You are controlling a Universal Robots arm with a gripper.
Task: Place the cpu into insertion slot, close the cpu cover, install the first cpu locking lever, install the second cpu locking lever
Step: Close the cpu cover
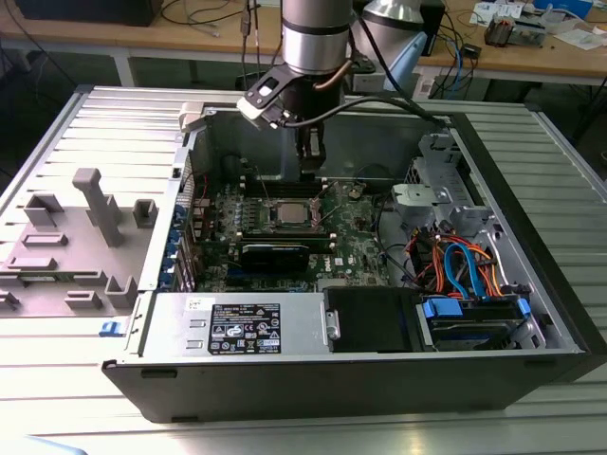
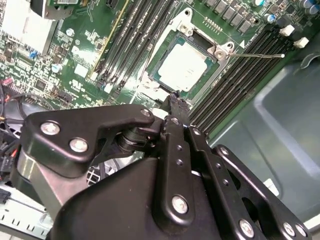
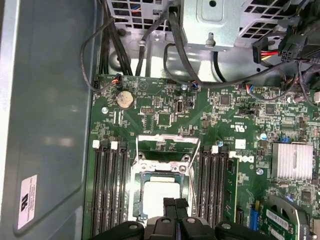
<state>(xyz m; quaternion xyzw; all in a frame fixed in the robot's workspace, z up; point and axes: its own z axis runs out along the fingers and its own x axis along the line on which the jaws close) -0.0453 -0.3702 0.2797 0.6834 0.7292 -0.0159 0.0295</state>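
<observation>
My jaws, shut and empty, hang just over the seated cpu (image 3: 155,192); catching the open cover (image 3: 167,136) beyond them crookedly could knock the cpu askew.

Ribbed metal table (image 1: 541,133) bearing an open computer case (image 1: 332,384) and, beside it, a grey moulded fixture (image 1: 95,204)

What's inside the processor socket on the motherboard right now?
The chip lies flat in the socket, its silver top showing. Whatever lies beneath it is hidden by the chip itself, and in the first wrist view the gripper covers part of one edge.
</observation>
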